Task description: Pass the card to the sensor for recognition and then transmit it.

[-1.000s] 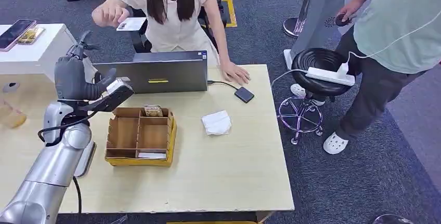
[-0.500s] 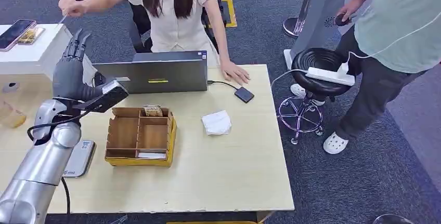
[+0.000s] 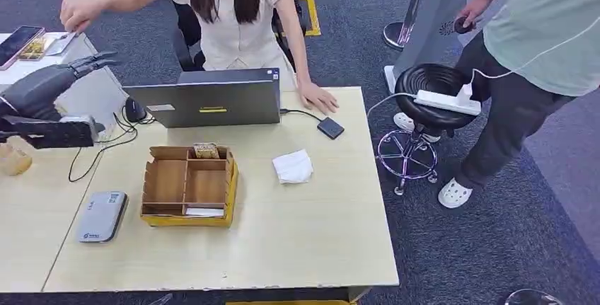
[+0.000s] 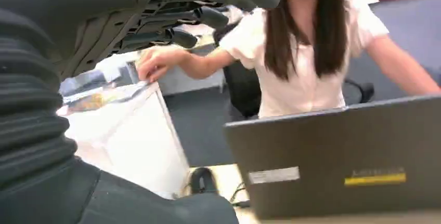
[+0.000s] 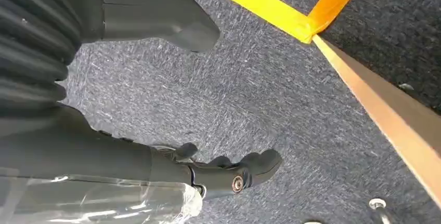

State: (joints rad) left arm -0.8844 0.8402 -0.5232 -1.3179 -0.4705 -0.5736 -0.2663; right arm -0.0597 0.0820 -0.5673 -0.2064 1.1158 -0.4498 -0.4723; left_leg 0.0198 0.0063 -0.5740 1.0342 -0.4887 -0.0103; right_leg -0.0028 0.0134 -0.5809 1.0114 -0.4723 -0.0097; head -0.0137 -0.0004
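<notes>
Left hand (image 3: 49, 85) empty, fingers extended, upper left of frame, person's hand (image 3: 76, 13) setting card (image 3: 58, 43) on white table (image 3: 85, 89), right hand (image 5: 156, 146) hanging empty, fingers apart.

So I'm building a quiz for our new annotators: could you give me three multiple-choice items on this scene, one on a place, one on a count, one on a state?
1. Where does the grey card-reader device lie?
A. on the black stool
B. on the table, left of the brown cardboard organiser box
C. on the laptop

2. How many people are partly visible in the head view?
A. one
B. two
C. four

3. What is the robot's left hand doing?
A. holding nothing, fingers extended
B. gripping the laptop
C. pressing the white tissue

Answers: 1 B, the device sits on the wooden table beside the box. 2 B, one sits behind the grey laptop, one stands by the stool. 3 A, its fingers are stretched out and bare.
</notes>
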